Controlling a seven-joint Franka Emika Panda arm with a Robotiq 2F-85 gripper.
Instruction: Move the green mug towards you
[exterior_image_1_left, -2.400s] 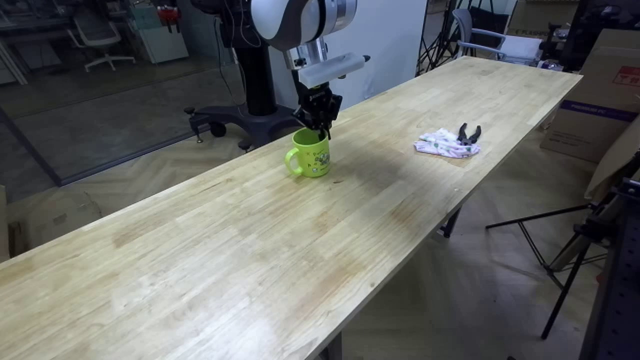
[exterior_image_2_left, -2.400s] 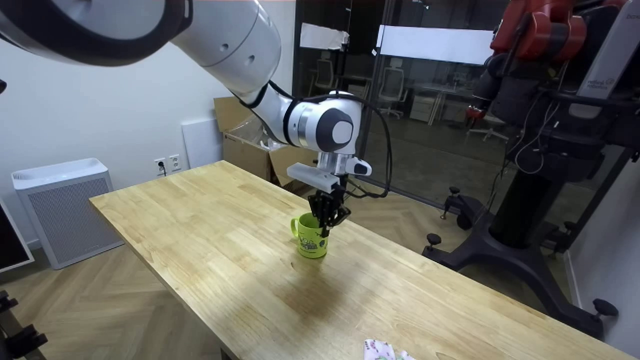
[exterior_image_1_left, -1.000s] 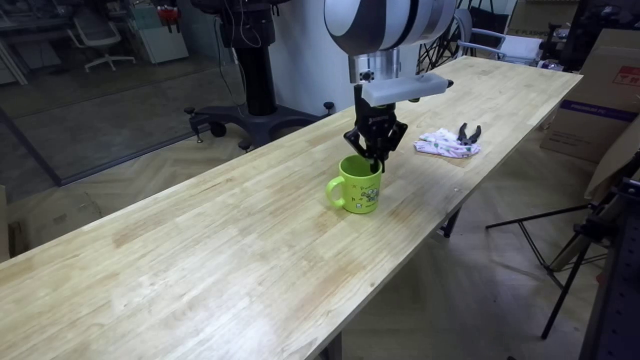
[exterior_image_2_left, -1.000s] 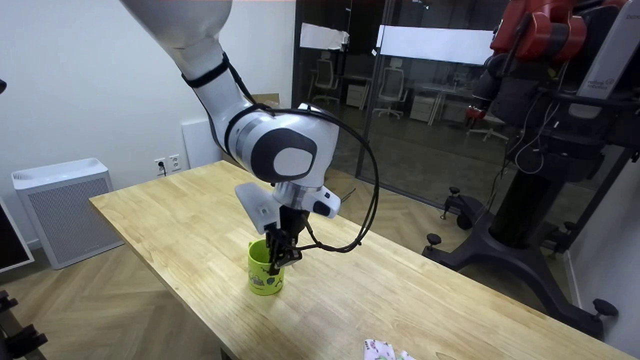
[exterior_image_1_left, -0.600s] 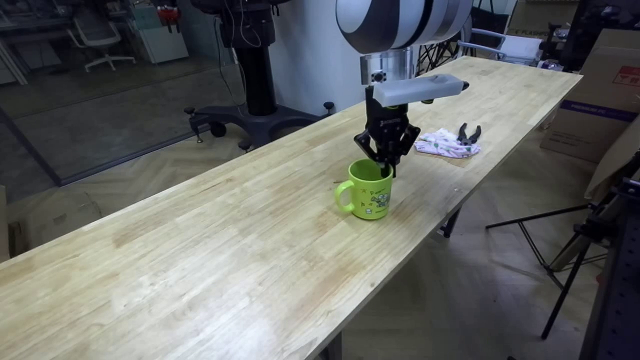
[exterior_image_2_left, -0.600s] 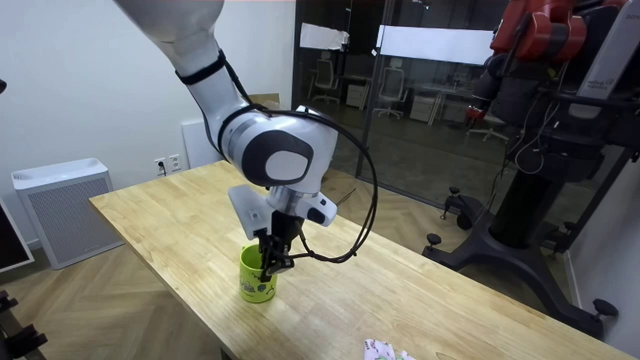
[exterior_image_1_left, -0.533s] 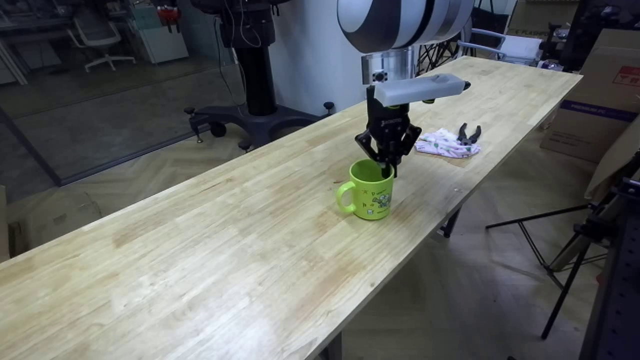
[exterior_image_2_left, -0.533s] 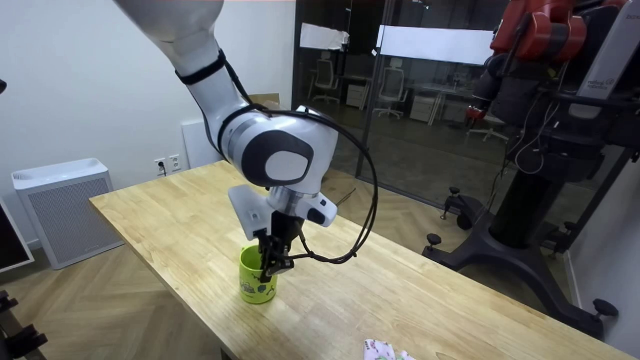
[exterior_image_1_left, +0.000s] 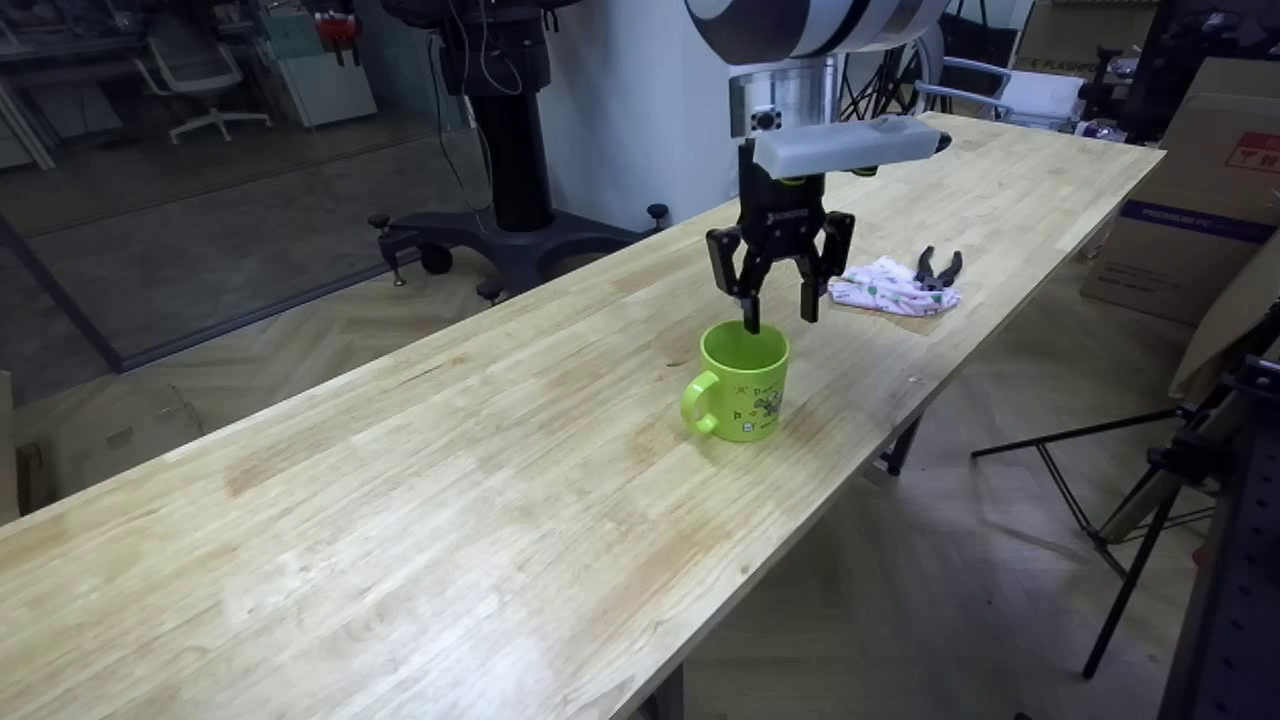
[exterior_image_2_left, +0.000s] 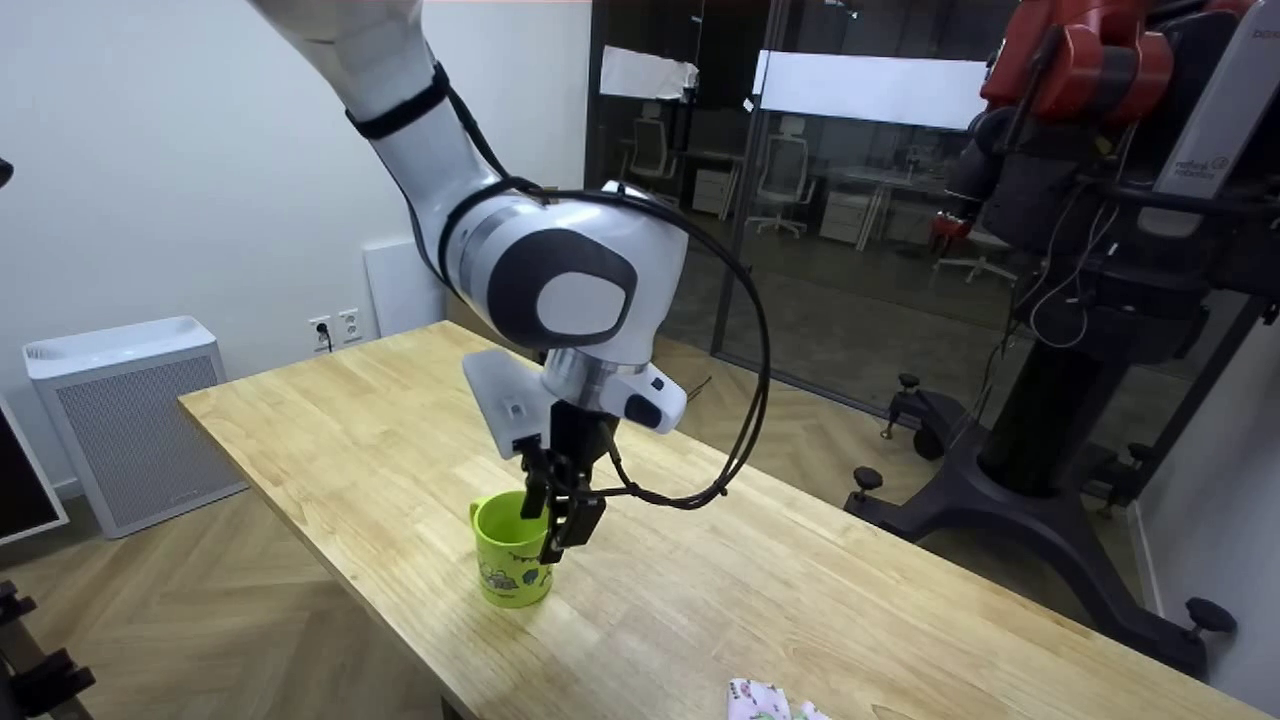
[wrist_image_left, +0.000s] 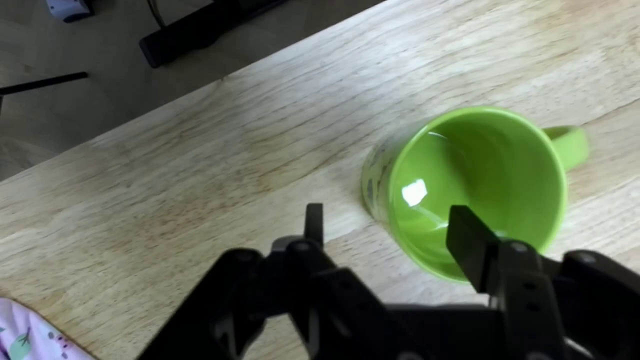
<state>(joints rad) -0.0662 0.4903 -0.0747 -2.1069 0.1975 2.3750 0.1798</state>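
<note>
The white arm (exterior_image_2_left: 435, 165) comes in from above in both exterior views, bends at its wrist and points the black gripper (exterior_image_1_left: 781, 320) down over the lime-green mug (exterior_image_1_left: 750, 400). The jaws stand wide apart: one fingertip is over the mug's mouth, the other beyond its wall; whether the first dips below the rim I cannot tell. The mug stands upright on the wooden desk (exterior_image_1_left: 450, 500), nearer the long edge facing the tripod (exterior_image_1_left: 1150, 500) and well apart from the visible corners. Its handle points roughly along that edge, away from the patterned cloth (exterior_image_1_left: 880, 290). A small cartoon print decorates the outside; the wrist view shows a glossy green interior.
</note>
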